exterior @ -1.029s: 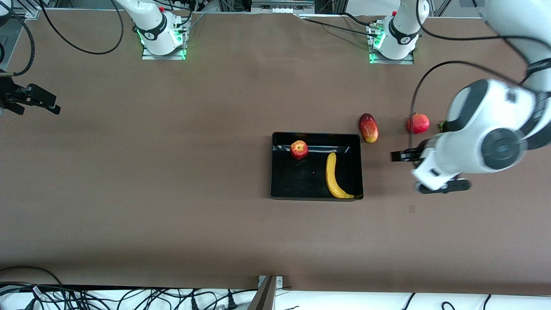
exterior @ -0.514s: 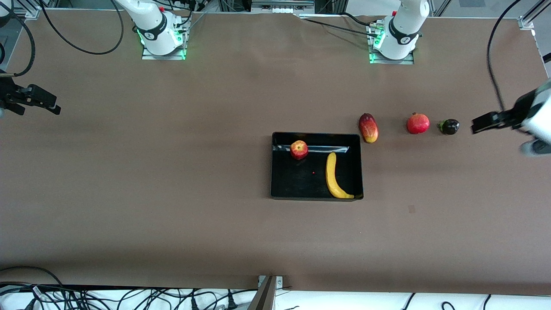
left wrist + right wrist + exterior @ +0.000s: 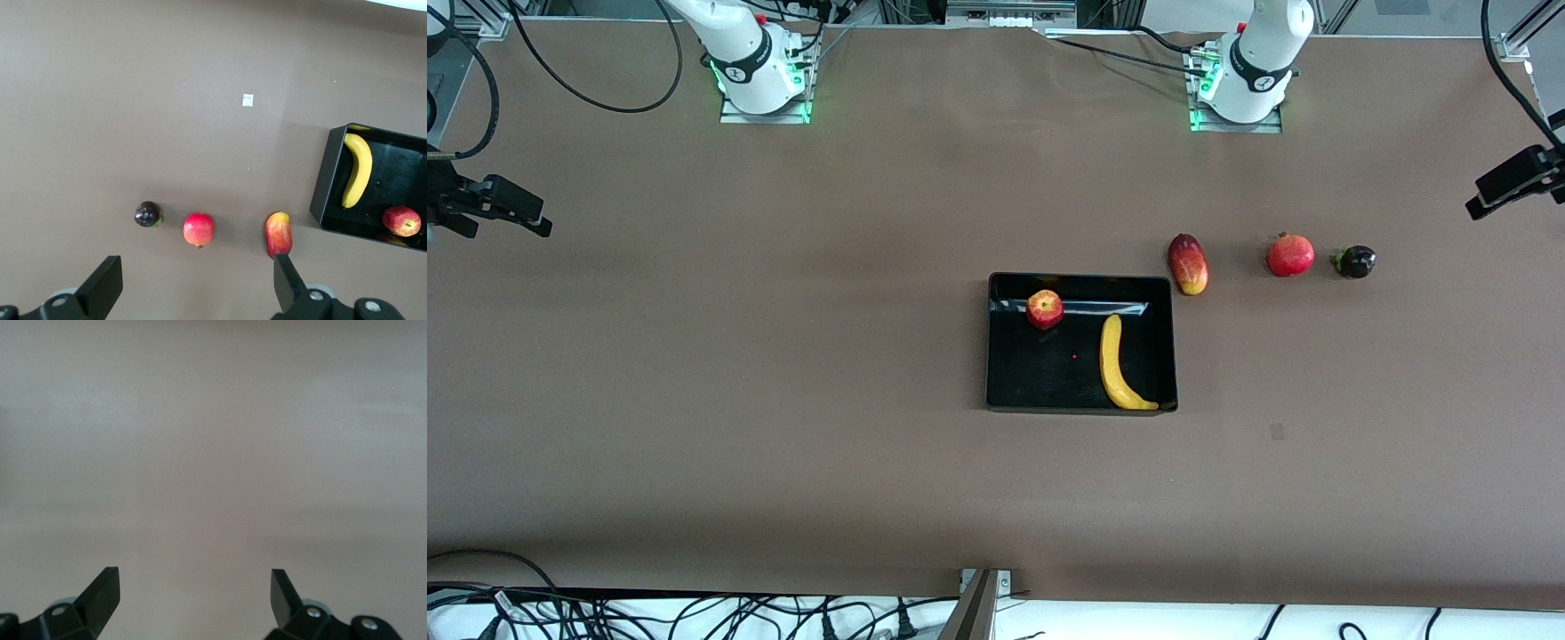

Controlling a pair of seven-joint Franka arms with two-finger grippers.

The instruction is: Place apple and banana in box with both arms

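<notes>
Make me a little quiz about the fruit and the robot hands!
1. True or false: the apple lies in the box.
2. Which fruit lies on the table beside the box: A mango, B pear, C orange?
3. Fill in: the long yellow fruit in the box is a ______.

Key:
1. True.
2. A.
3. Banana.

Both the left gripper and the right gripper have open jaws, holding nothing.

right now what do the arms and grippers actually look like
Both arms are white with dark grey joint rings, green lights glowing at their bases and black cables trailing off. The left gripper and right gripper are black, each with two flat wedge-shaped fingers and silver screws.
</notes>
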